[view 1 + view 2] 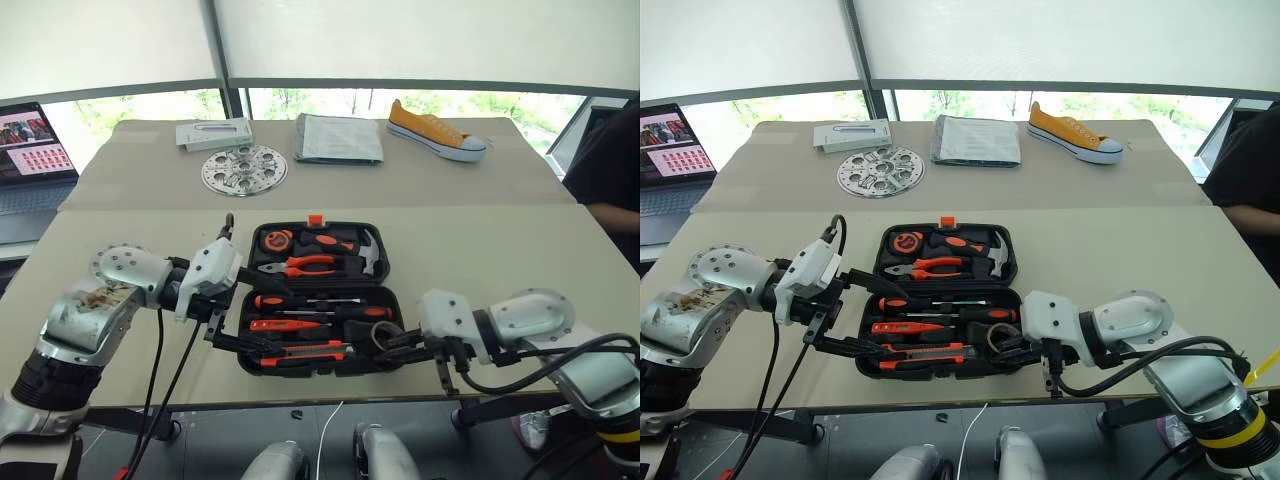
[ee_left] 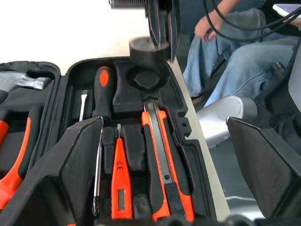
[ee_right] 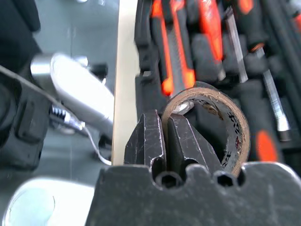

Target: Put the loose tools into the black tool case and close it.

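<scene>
A tan table [image 1: 520, 250] carries an open black tool case [image 1: 318, 300] near its front edge; beyond lie a yellow sneaker [image 1: 436, 131], grey folded packet [image 1: 338, 138], perforated metal disc [image 1: 244, 169] and white box [image 1: 214, 133].

A long beige table [image 1: 480, 250] stands in front of a second beige table [image 1: 400, 180] pushed against it at the far side. Behind them runs a band of windows [image 1: 400, 103] showing green foliage, with pale roller blinds [image 1: 420, 40] lowered over the upper glass and a dark frame post [image 1: 218, 50] between the panes. Daylight comes in soft and even. An open laptop [image 1: 35, 150] sits on a surface at the left. Beneath the near table edge the floor [image 1: 330, 420] is dark grey.
</scene>
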Motion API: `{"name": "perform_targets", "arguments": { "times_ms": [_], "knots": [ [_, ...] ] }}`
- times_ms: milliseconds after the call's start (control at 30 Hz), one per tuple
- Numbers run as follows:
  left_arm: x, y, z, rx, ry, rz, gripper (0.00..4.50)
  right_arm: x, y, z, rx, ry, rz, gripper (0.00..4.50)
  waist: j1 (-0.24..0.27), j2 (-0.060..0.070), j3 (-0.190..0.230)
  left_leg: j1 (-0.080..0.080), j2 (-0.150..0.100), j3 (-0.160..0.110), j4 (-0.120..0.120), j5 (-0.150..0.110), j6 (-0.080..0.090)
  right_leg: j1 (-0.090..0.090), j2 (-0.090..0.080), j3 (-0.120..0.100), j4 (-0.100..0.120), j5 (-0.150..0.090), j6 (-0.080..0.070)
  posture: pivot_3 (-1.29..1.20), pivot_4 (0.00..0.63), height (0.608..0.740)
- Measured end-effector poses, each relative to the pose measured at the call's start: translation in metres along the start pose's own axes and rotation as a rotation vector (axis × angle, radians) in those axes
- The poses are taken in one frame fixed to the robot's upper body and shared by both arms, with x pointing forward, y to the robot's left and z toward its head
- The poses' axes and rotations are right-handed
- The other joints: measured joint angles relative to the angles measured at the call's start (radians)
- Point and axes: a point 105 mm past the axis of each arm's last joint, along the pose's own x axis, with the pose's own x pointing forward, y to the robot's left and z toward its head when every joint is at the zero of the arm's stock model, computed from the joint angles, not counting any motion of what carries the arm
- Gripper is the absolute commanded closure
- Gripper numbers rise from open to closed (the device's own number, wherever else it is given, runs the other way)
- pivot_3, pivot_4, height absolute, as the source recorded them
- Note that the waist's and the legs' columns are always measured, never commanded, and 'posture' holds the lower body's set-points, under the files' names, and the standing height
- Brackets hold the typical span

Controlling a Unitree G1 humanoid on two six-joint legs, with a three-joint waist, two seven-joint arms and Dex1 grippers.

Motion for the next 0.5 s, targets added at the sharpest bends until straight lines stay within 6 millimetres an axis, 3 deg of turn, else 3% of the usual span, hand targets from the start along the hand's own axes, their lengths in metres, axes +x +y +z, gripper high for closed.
{"name": "perform_targets", "arguments": {
  "times_ms": [133,433,500],
  "knots": [
    [0.0,-0.002,-0.004,0.009,0.009,-0.001,0.0,0.005,-0.002,-0.013,-0.01,0.065,-0.014,4.46,0.003,0.0,0.0,0.0,0.0,0.0,0.0,0.0,0.0,0.0,0.0,-0.002,0.0,0.0,0.0,0.0,0.15,0.737],
    [0.0,-0.001,-0.005,0.011,0.01,0.002,0.0,0.003,-0.005,-0.012,-0.019,0.06,-0.03,1.41,0.009,0.0,0.0,0.0,0.0,-0.001,0.0,0.0,0.0,0.0,0.0,-0.003,-0.001,0.0,0.0,0.0,0.15,0.737],
    [-0.001,0.0,-0.006,0.008,0.013,0.015,0.0,0.003,0.004,-0.011,0.013,0.043,0.012,0.72,0.009,0.0,0.0,0.0,0.0,-0.002,0.0,0.0,0.0,0.0,0.0,-0.004,-0.001,0.0,0.0,0.0,0.15,0.737]
  ]
}}
